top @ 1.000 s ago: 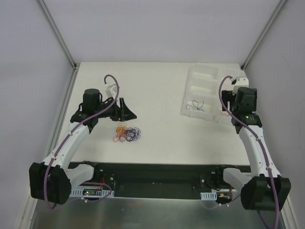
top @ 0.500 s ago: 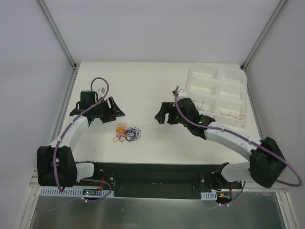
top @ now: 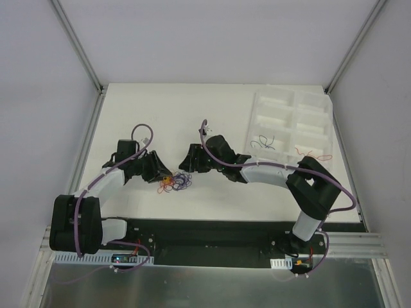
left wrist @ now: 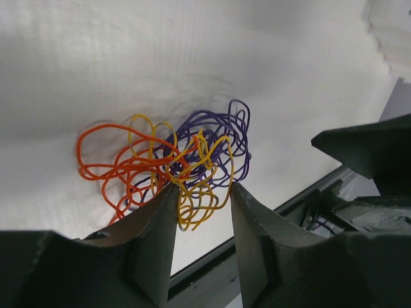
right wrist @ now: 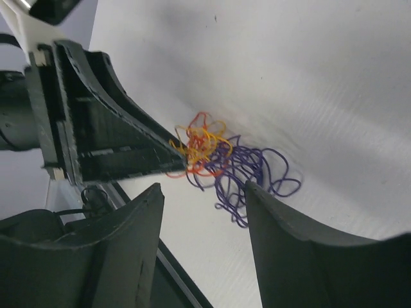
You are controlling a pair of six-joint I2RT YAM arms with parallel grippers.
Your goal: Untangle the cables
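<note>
Both arms have converged over the desk (top: 225,122) since the earlier frame. The right gripper (right wrist: 204,187): jaws partly open beside purple strands. The left gripper (left wrist: 204,189): jaws partly open around yellow strands. The cables (top: 177,181) lie knotted between both.

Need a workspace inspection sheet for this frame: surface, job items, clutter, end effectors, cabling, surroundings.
Surface: white table, flat.
Job's things: tangle of orange, yellow and purple wires near the front; one dark strand and one red strand in separate compartments of the white tray.
Clutter: nothing seen.
End effectors: left end effector open, straddling yellow loops; right end effector open, above purple loops.
Cables: purple arm harnesses run along both arms.
Surroundings: white walls, metal corner posts.
</note>
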